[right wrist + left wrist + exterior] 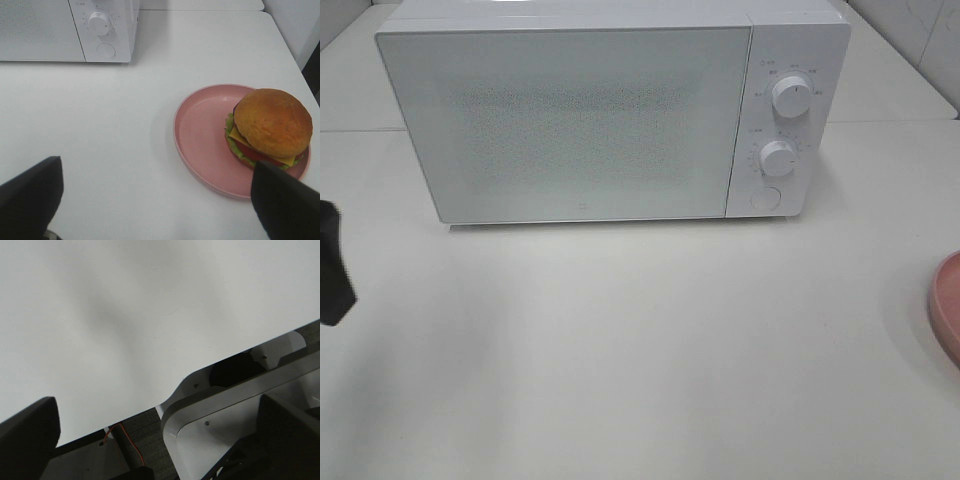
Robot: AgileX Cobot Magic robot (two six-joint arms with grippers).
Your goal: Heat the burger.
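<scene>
One microwave (590,115), one plate (200,135), one burger (270,127), two grippers. Microwave was a white box with a flat speckled door, shut, so the inside couldn't be seen. Two round white knobs (791,97) stacked on its right panel, one round button (764,197) under them.

Plate was round, pink, matte, with a shallow raised rim. It sat on the white worktop (640,350), in front of the microwave and off to its right, well apart from it; only its rim showed at the right edge of the high view. It held just the burger, sitting toward one side of the plate: glossy golden-brown domed bun, green lettuce, a yellow cheese slice and a red layer showing at the edge.

Right gripper (155,200) hung near the plate, black jaws spread wide, nothing between them, not touching plate or burger. Left gripper (160,440) was over the bare worktop near its edge, jaws likewise wide apart and holding nothing.
</scene>
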